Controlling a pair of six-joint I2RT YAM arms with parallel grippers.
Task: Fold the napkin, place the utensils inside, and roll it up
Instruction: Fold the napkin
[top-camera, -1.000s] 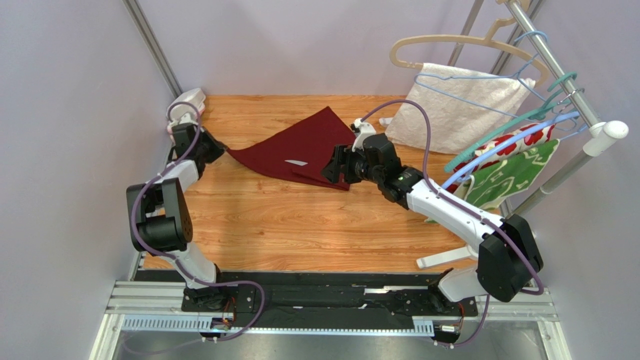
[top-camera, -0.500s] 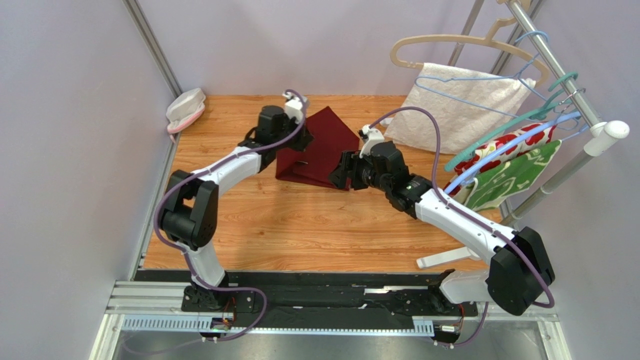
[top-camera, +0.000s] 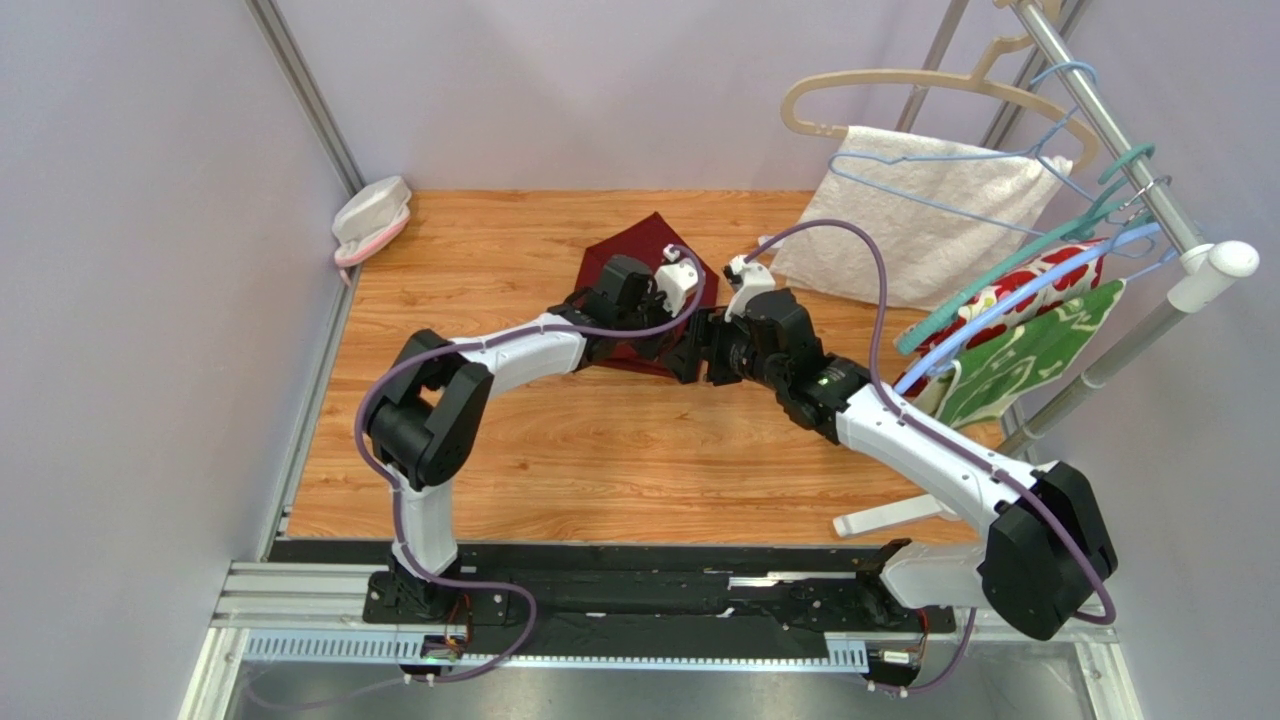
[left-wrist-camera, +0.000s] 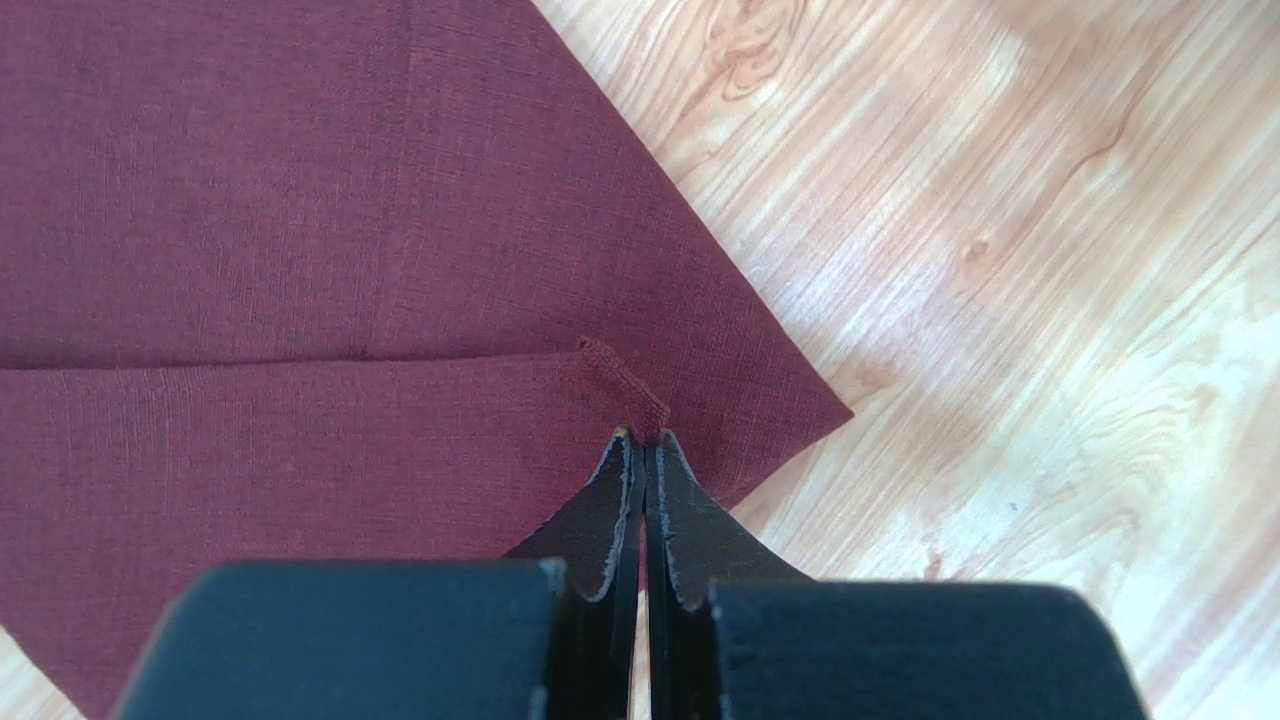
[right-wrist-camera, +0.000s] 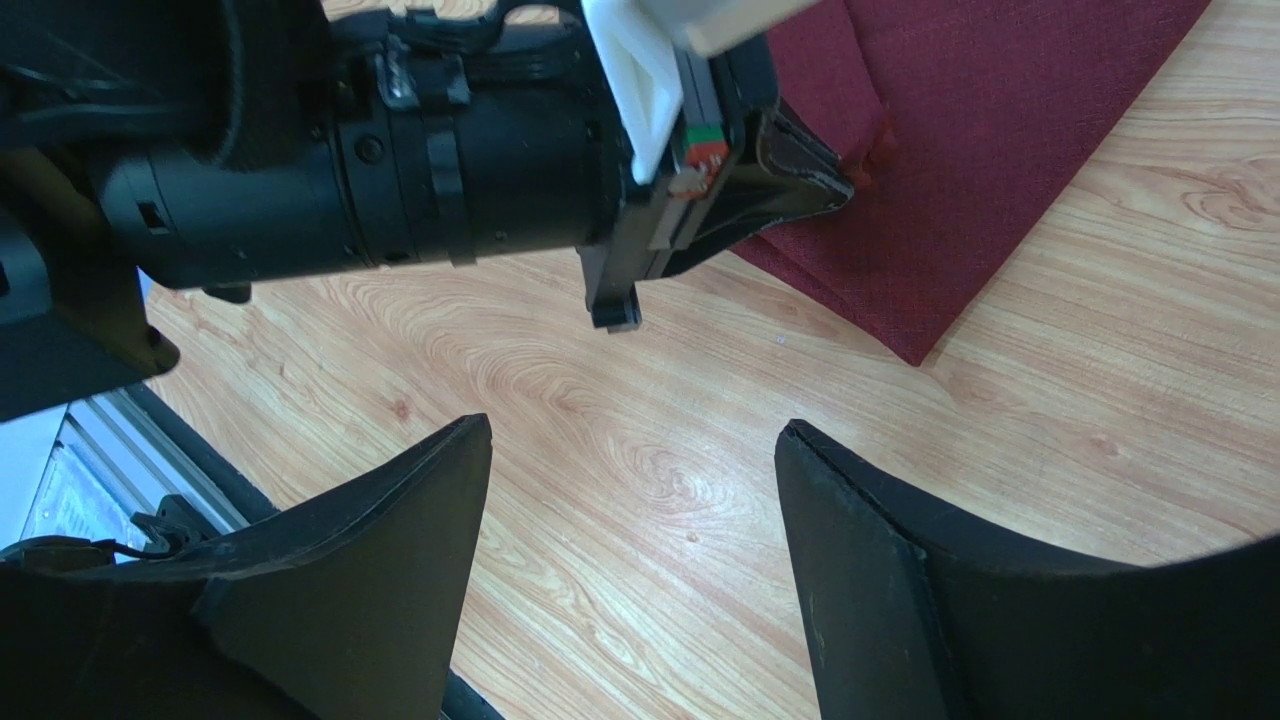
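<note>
Pinching the napkin (left-wrist-camera: 301, 225) corner, left fingers (left-wrist-camera: 613, 518) press together; right fingers (right-wrist-camera: 353, 578) gape.

In the left wrist view, the napkin (left-wrist-camera: 301, 225) runs off the top and left edges, and the left pincer (left-wrist-camera: 645, 450) covers its lower part. In the right wrist view, that pincer's body hides the napkin's left portion. From above, it and the right pincer (top-camera: 696, 354) mask most of the cloth; I cannot read its folds there.
</note>
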